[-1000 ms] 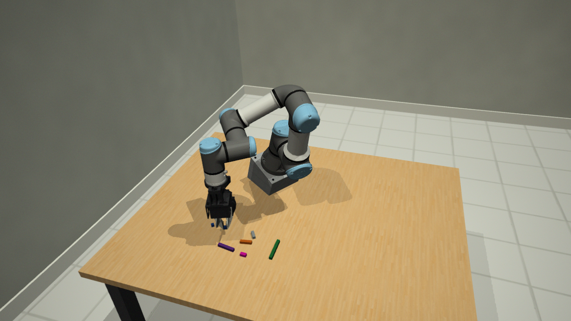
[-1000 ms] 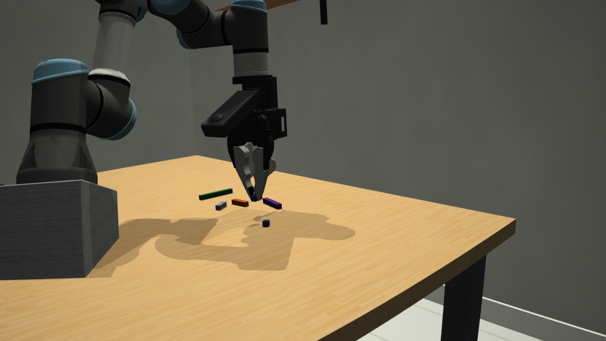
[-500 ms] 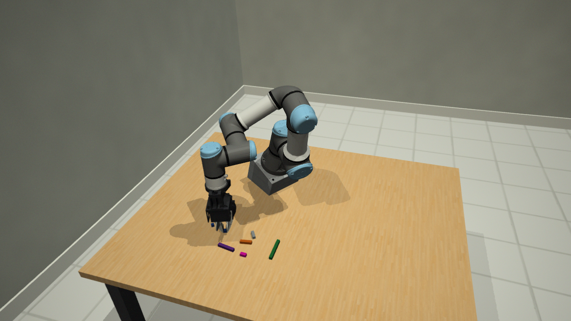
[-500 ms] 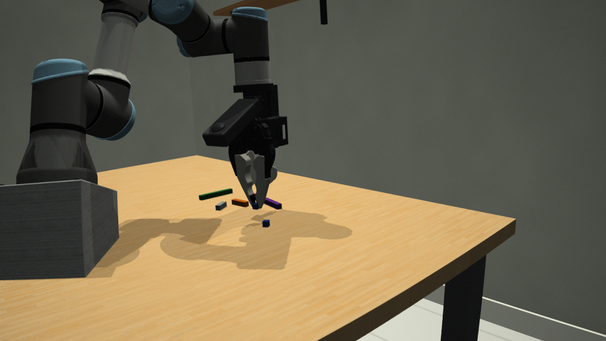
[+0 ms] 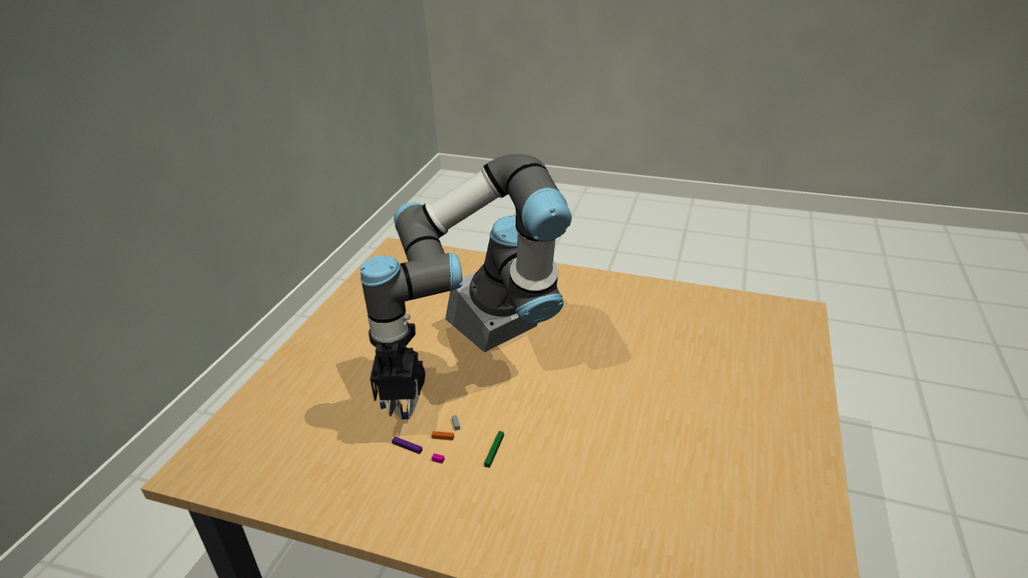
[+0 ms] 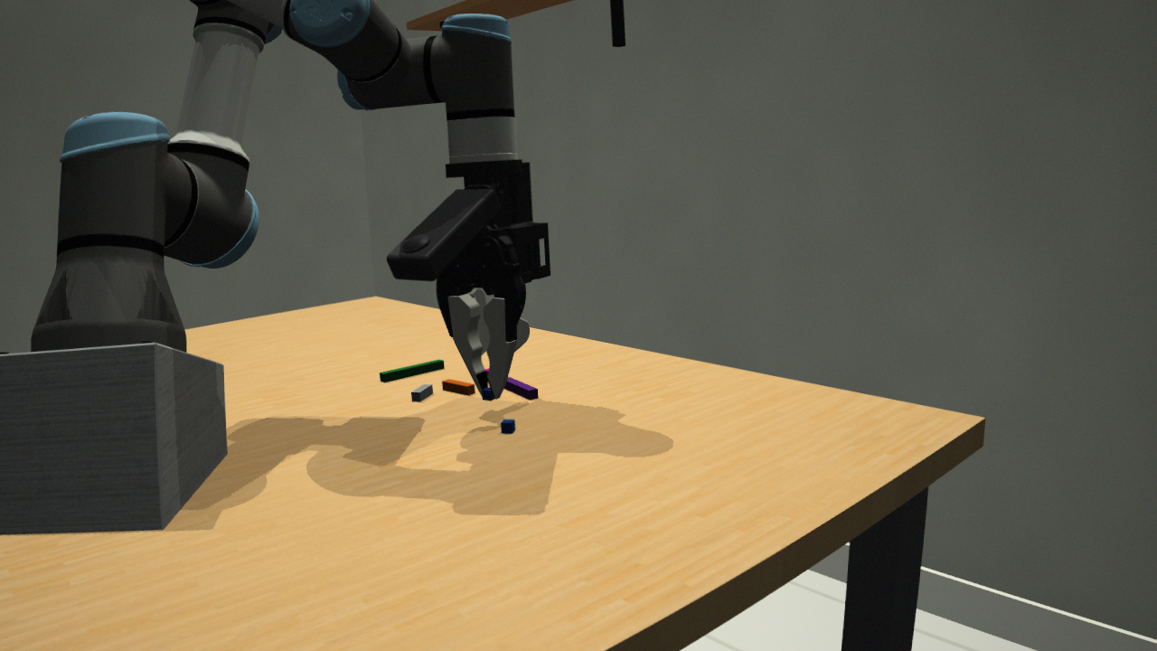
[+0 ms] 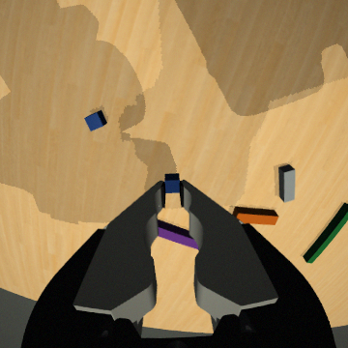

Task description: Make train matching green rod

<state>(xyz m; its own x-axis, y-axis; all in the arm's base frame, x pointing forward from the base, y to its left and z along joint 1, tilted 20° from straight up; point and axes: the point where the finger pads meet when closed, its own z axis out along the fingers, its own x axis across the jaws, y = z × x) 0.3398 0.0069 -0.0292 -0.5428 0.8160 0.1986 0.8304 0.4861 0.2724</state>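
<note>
My gripper (image 5: 404, 413) (image 6: 489, 393) (image 7: 172, 183) is shut on a blue rod (image 5: 404, 415) (image 6: 487, 394) (image 7: 172, 186), held low over the table. Another blue rod (image 5: 382, 405) (image 6: 508, 426) (image 7: 94, 121) lies apart. The purple rod (image 5: 406, 445) (image 6: 524, 389) (image 7: 178, 235) shows between the fingers in the wrist view. The magenta rod (image 5: 438, 458) lies near its end; it is mostly hidden in the exterior view. The orange rod (image 5: 442, 435) (image 6: 458, 387) (image 7: 257, 218) and grey rod (image 5: 455, 422) (image 6: 421, 393) (image 7: 288, 186) lie apart. The green rod (image 5: 493, 449) (image 6: 411, 372) (image 7: 326, 235) lies beyond them.
The rods lie on the wooden table (image 5: 646, 431) (image 6: 363, 566). The arm's grey base block (image 5: 474, 323) (image 6: 97, 437) stands behind the rods in the top view. The arm's shadow falls across the wood around the loose blue rod.
</note>
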